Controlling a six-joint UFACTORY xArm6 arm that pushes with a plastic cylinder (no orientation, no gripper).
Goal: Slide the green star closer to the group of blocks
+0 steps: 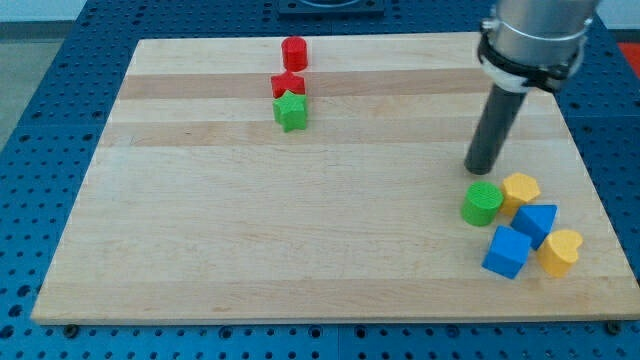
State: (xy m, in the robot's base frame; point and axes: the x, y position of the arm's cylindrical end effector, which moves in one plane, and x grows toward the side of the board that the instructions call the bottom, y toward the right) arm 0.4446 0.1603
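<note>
The green star (291,111) lies near the view's top, left of centre, touching a red star (288,85) just above it. A red cylinder (294,53) stands a little farther up. The group of blocks sits at the view's lower right: a green cylinder (482,203), a yellow hexagon (520,189), a blue triangle-like block (537,222), a blue cube (507,251) and a yellow heart (560,251). My tip (480,169) rests on the board just above the green cylinder, far to the right of the green star.
The wooden board (250,240) lies on a blue perforated table (50,80). The arm's grey body (530,40) hangs over the board's upper right corner.
</note>
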